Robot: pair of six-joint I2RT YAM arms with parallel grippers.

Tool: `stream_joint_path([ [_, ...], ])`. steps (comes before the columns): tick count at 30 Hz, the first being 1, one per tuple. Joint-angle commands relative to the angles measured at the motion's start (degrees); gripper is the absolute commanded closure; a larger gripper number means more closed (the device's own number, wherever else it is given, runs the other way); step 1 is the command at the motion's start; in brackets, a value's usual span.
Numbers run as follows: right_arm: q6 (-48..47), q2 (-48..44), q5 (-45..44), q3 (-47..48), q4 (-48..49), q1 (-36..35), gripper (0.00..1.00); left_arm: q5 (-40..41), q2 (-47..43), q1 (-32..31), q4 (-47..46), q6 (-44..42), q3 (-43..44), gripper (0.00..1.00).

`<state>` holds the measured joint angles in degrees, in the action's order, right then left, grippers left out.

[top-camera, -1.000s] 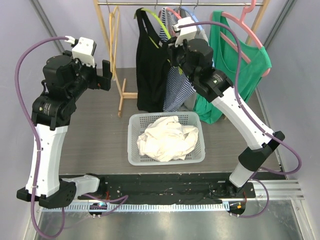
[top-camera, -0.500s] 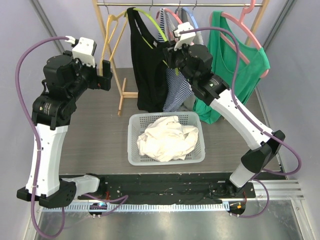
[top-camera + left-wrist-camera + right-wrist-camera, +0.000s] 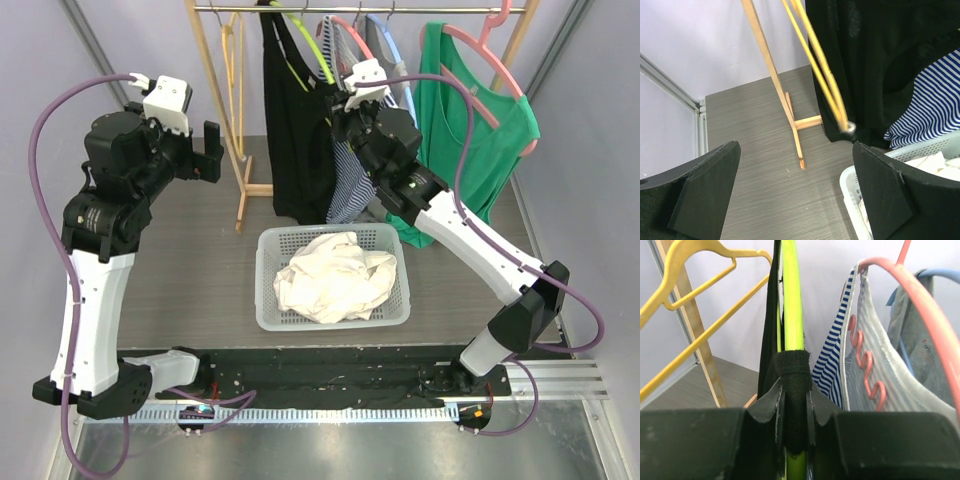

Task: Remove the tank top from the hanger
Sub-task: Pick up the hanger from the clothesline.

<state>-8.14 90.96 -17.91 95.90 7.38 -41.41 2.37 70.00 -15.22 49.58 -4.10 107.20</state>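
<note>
hovering left gripper (image 3: 796, 185): jaws spread wide, nothing between them, up in the air off to the left and well apart from the clothes
yellow hanger (image 3: 232, 60): bare, on the rail just left of the black top
wooden rack (image 3: 215, 100): slanted leg with a crossbar foot on the grey table (image 3: 200, 270)
black tank top (image 3: 298, 140): on its hanger on the metal rail (image 3: 420, 8), body hanging straight down, hem above the far left corner of the basket
lime green hanger (image 3: 791, 300): inside the black top, its arm runs straight down into the right fingers with the strap wrapped over it
right gripper (image 3: 794, 405): clenched on the black strap right where it sits on the lime hanger's arm
laundry basket (image 3: 265, 290): white plastic, centre of the table, crumpled white garment (image 3: 335, 275) inside
striped top (image 3: 832, 365): blue and white, hanging just right of the black one, touching it lower down
pink hanger (image 3: 910, 285): carries the striped top, its pale inside showing
green tank top (image 3: 490, 130): far right, on its own pink hanger
</note>
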Motion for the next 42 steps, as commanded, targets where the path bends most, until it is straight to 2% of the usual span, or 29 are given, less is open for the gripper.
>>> stream_joint_path([
  [1,-1.8,-3.9,-0.9,3.0,10.2,-0.7,0.99,-0.1,-1.1,0.3,-1.1,-0.6,-0.5,0.00],
  [9,-3.1,-5.1,-1.8,4.0,10.1,-2.7,0.99,-0.1,-1.5,0.3,-1.2,-0.6,-1.1,0.00],
  [16,-3.5,-8.8,-1.3,2.1,2.6,-5.1,0.99,0.0,-1.7,0.3,-1.1,-0.6,-1.1,0.00],
  [21,-2.0,-18.2,0.4,-5.9,0.8,-6.8,0.99,-0.4,-1.7,0.3,-1.1,-0.3,-0.6,0.00],
  [25,-0.1,-23.2,2.4,-6.6,-6.8,-6.8,0.99,-0.7,-1.4,0.3,-1.1,0.1,0.3,0.00],
  [28,0.0,-26.2,3.8,-5.6,-12.8,-6.9,0.99,-1.1,-1.5,0.3,-1.1,0.6,0.8,0.00],
  [32,-0.3,-30.7,3.9,-3.6,-15.5,-6.8,0.99,-1.5,-1.9,0.4,-1.0,0.8,0.6,0.00],
  [42,1.9,-33.8,8.1,13.3,-21.4,-6.9,0.99,-1.6,-2.8,0.3,-1.0,0.8,-0.5,0.00],
])
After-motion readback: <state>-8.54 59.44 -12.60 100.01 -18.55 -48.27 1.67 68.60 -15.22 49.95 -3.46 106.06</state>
